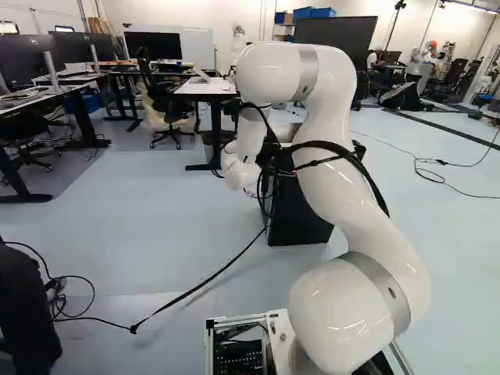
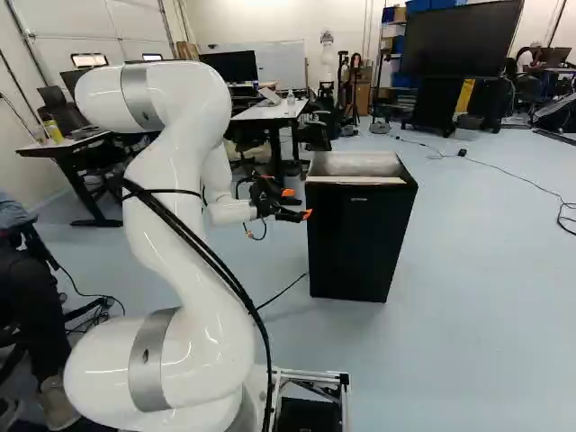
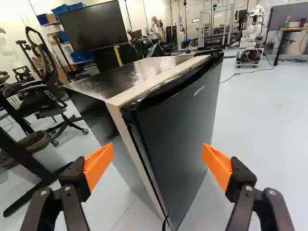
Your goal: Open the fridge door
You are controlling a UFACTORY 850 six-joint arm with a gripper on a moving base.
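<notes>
Ahead of my gripper, fingers spread, nothing held: fridge standing on the floor, door closed. Approach mostly done, I'd judge; getting a hold at the door's edge, pulling and swinging it open all remain.

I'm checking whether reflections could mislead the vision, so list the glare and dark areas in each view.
Wrist view: mottled glare on the fridge top, fridge door dark with little shine; left base view: small bright highlights on the white arm; right base view: the fridge top shines pale above the nearly black fridge door.
</notes>
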